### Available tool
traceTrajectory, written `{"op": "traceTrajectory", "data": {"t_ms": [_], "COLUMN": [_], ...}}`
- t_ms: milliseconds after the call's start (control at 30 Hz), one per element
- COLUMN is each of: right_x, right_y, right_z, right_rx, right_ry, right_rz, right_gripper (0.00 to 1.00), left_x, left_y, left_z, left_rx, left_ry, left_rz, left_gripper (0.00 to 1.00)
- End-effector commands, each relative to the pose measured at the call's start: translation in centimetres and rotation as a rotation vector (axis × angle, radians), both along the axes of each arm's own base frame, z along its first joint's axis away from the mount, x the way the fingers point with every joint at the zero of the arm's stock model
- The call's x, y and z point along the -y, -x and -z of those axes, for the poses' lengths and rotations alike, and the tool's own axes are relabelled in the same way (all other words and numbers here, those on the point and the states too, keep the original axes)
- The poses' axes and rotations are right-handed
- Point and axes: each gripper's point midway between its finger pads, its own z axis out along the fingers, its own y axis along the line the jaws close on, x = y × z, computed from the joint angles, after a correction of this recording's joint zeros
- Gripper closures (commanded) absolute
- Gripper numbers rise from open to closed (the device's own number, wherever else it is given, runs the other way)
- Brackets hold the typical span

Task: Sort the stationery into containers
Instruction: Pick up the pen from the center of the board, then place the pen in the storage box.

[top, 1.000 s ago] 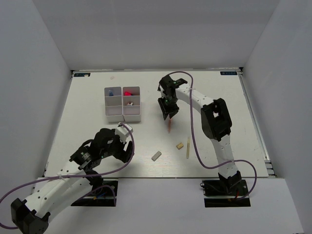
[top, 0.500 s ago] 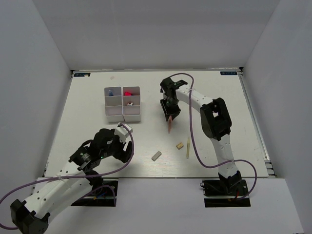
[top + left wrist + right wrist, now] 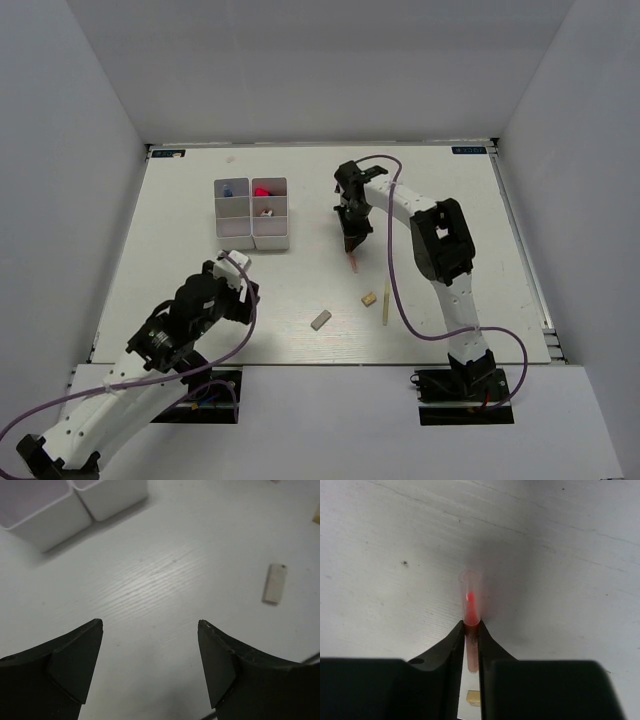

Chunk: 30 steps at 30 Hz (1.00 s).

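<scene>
Two white three-compartment trays stand side by side at the middle left, with a blue item and a red item in their far compartments. My right gripper is shut on a pink tube, which lies against the table; in the right wrist view the fingers pinch the tube. My left gripper is open and empty, well above bare table just in front of the trays, jaws wide apart.
A grey block lies front centre, also in the left wrist view. A tiny tan eraser and a wooden pencil lie right of it. The eraser shows behind the right fingers.
My left arm has pulled back and swung left, away from the grey block. My right gripper has come down and closed on the pink tube.
</scene>
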Motion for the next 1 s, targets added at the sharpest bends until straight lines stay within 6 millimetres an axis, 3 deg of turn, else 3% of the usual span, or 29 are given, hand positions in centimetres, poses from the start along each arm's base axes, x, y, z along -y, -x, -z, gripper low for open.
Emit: {"op": "traceTrajectory", "data": {"t_ms": [0, 67, 100, 133, 233, 267, 300, 333, 367, 533, 567, 767, 900, 967], "right_x": [0.0, -0.5, -0.9, -1.8, -4.2, -4.6, -5.1, -6.5, -6.9, -10.7, -11.7, -15.5, -18.1, -19.1], "right_y": [0.8, 0.9, 0.7, 1.2, -0.1, -0.6, -0.7, -0.8, -0.9, 0.5, 1.5, 1.7, 2.4, 2.2], "right_z": [1.0, 0.3, -0.2, -1.1, -4.2, -6.1, -6.6, -8.8, -9.7, -16.3, -16.9, -20.6, -22.1, -21.6], "right_rx": [-0.047, -0.041, -0.027, -0.032, 0.096, 0.156, 0.182, 0.216, 0.241, 0.36, 0.37, 0.547, 0.629, 0.666], "right_ry": [-0.018, -0.067, -0.087, -0.158, -0.286, -0.322, -0.341, -0.419, -0.438, -0.639, -0.682, -0.827, -0.929, -0.951], "right_rz": [0.017, -0.025, -0.032, -0.077, -0.204, -0.261, -0.311, -0.383, -0.425, -0.633, -0.69, -0.843, -0.965, -1.028], "right_gripper": [0.9, 1.0, 1.0, 1.0, 1.0, 1.0, 1.0, 1.0, 1.0, 1.0, 1.0, 1.0, 1.0, 1.0], "left_x": [-3.0, -5.0, -5.8, -6.2, -7.6, -8.2, -8.2, -8.3, -8.4, -8.5, -8.5, -8.5, -8.4, -8.5], "left_y": [-1.7, -2.2, -2.3, -2.3, -2.4, -2.4, -2.4, -2.4, -2.4, -2.4, -2.4, -2.4, -2.5, -2.5], "left_z": [-1.1, -2.0, -2.4, -2.7, -3.2, -3.4, -3.4, -3.5, -3.6, -3.3, -3.5, -3.2, -3.1, -3.0], "left_rx": [0.104, 0.163, 0.19, 0.208, 0.247, 0.261, 0.264, 0.269, 0.272, 0.263, 0.266, 0.26, 0.255, 0.251], "left_ry": [-0.021, -0.029, -0.032, -0.018, -0.019, -0.019, -0.019, -0.014, -0.016, -0.027, -0.027, -0.036, -0.043, -0.049], "left_rz": [-0.193, -0.3, -0.344, -0.368, -0.445, -0.473, -0.474, -0.479, -0.483, -0.488, -0.487, -0.486, -0.483, -0.485], "left_gripper": [0.13, 0.13, 0.13, 0.13, 0.12, 0.12, 0.1, 0.1, 0.1, 0.1, 0.1, 0.1, 0.1, 0.1]}}
